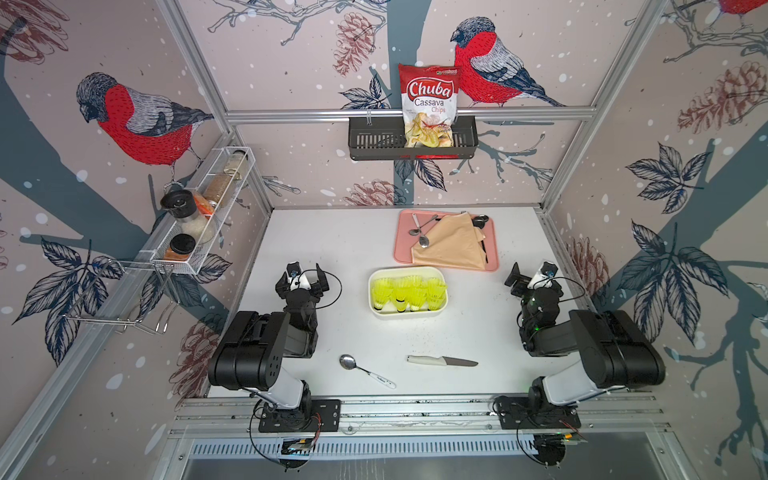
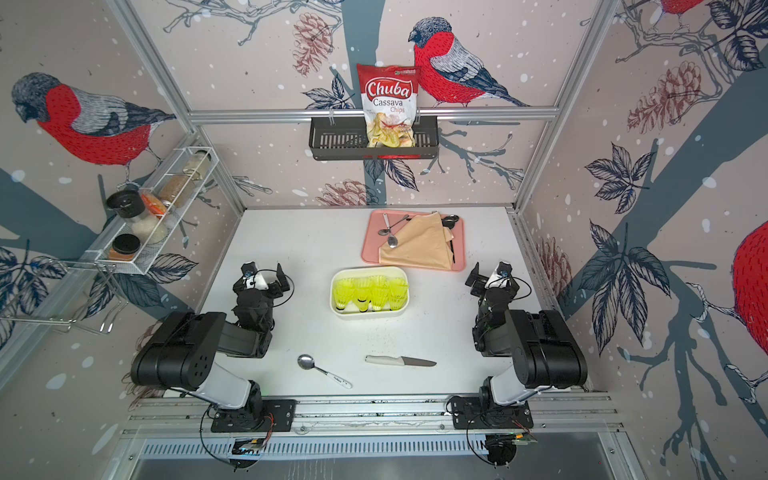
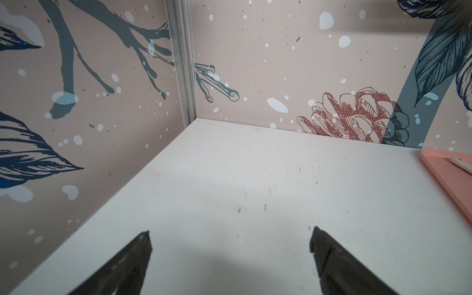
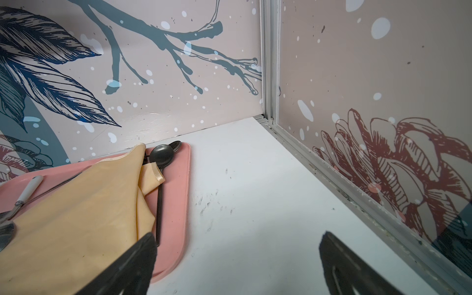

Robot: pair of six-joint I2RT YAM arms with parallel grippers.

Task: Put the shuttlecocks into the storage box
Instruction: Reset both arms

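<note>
In both top views the white storage box (image 1: 405,271) (image 2: 368,270) sits mid-table. Several neon yellow-green shuttlecocks (image 1: 409,291) (image 2: 372,293) stand inside it, and none lies on the table. My left gripper (image 1: 305,272) (image 2: 266,270) hovers to the left of the box, open and empty. My right gripper (image 1: 532,270) (image 2: 490,270) is to the right of the box, also open and empty. In the left wrist view the left gripper (image 3: 231,231) has only bare table between its jaws. In the right wrist view the right gripper (image 4: 238,234) is over bare table beside the tray.
A pink tray (image 1: 402,254) (image 4: 178,194) behind the box holds a beige cloth (image 1: 451,245) and spoons. A knife (image 1: 442,360) and a spoon (image 1: 365,370) lie near the front edge. A black basket (image 1: 365,141) with a chips bag hangs on the back wall, and a wire spice rack (image 1: 199,216) on the left wall.
</note>
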